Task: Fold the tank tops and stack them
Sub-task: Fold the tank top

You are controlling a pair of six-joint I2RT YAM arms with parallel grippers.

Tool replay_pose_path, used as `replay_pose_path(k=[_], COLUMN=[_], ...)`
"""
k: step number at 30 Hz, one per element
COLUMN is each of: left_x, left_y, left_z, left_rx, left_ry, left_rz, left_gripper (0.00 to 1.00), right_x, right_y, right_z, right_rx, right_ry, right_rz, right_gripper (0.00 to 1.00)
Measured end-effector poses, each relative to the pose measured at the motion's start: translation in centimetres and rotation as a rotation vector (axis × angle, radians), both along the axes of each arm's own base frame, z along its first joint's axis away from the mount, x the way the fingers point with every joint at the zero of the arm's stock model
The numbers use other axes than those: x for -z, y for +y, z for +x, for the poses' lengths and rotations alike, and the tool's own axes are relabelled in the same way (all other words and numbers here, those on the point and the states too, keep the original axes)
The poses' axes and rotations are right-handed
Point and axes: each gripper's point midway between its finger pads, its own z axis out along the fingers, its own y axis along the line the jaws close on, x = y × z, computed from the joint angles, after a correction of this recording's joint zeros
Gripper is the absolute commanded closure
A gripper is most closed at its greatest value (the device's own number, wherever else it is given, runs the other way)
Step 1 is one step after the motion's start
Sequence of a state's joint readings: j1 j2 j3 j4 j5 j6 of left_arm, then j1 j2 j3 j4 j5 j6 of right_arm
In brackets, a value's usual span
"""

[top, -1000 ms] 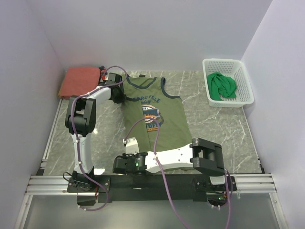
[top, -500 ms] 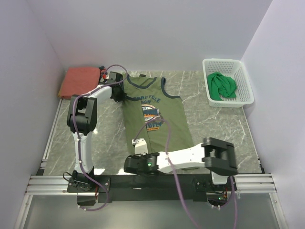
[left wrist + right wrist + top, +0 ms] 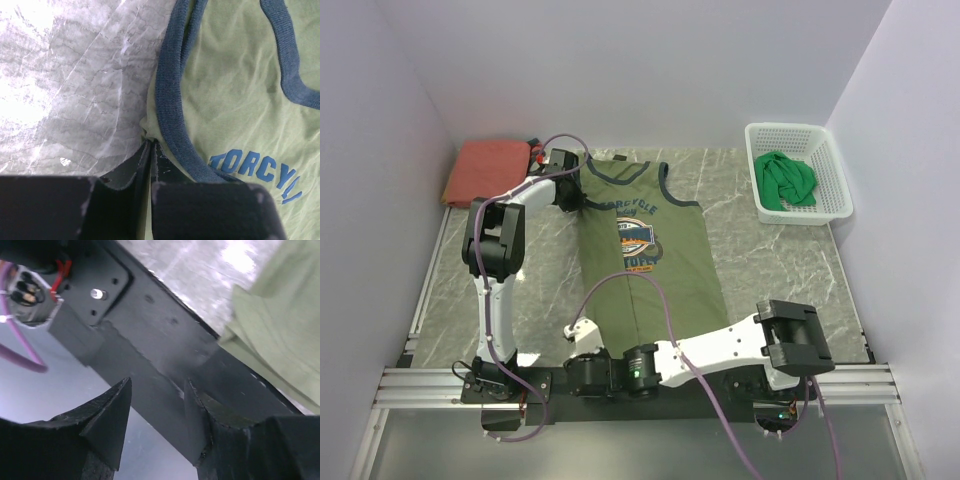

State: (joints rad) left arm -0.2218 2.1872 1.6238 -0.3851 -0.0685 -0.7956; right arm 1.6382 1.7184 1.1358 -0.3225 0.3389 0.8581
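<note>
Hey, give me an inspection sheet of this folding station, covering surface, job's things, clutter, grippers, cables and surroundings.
Surface: grey marbled tabletop, no spills seen.
Job's things: olive green tank top with navy trim at centre, its left side folded in over part of the print; rust-red cloth top folded at far left; bright green cloth top crumpled in the white plastic mesh basket at far right.
Clutter: nothing seen besides that basket.
Grippers: left gripper shut on the olive top's navy armhole edge; right gripper open, empty, over the black base rail.
Cables: purple cables loop along both arms, one arcing above the olive top.
Surroundings: plain white walls on three sides.
</note>
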Motion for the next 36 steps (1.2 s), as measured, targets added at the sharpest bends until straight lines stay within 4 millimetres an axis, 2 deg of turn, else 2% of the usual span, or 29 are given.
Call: replay_pose_path(k=[3,6,8,12,15,17,20,24,27,31,33,36], left_x=[0.0,0.0,0.0,0.0,0.0,0.0,0.0,0.0,0.0,0.0,0.0,0.0], left_y=[0.0,0.0,-0.1,-0.1,-0.1,-0.1,-0.1,-0.2,-0.2,-0.2,-0.2,-0.1], left_z=[0.0,0.1,0.1,0.1,0.1,0.1,0.1,0.1,0.1,0.1,0.1,0.1], left_rx=[0.002,0.003,0.004,0.009,0.012,0.014,0.015,0.016,0.017,0.017,0.017,0.017], left_ry=[-0.002,-0.004,-0.006,-0.01,-0.01,-0.009,-0.009,-0.01,-0.01,-0.01,-0.01,-0.009], left_rz=[0.001,0.0,-0.002,-0.004,-0.006,-0.009,-0.013,-0.015,-0.015,-0.016,-0.016,-0.017], left_gripper=[0.89,0.89,0.89,0.89,0.89,0.89,0.89,0.89,0.89,0.89,0.89,0.89], right_x=[0.1,-0.2,-1.0,-2.6,-1.6,-0.2,1.7,3.0,3.0,2.8,2.9,3.2], right_y=[-1.1,-2.3,-2.4,-0.1,0.6,0.2,-0.5,-0.9,-1.3,-1.2,-1.3,-1.4], right_z=[0.5,2.2,3.5,6.7,8.4,9.1,9.1,8.8,8.5,8.1,7.9,7.7], right_rx=[0.027,0.083,0.124,0.212,0.25,0.263,0.262,0.257,0.253,0.245,0.241,0.236], right_ry=[-0.032,-0.081,-0.105,-0.129,-0.133,-0.137,-0.144,-0.16,-0.177,-0.185,-0.184,-0.179], right_rz=[-0.038,-0.082,-0.095,-0.077,-0.112,-0.166,-0.248,-0.315,-0.341,-0.347,-0.351,-0.354], right_gripper=[0.49,0.65,0.69,0.66,0.62,0.58,0.56,0.55,0.56,0.7,0.7,0.64])
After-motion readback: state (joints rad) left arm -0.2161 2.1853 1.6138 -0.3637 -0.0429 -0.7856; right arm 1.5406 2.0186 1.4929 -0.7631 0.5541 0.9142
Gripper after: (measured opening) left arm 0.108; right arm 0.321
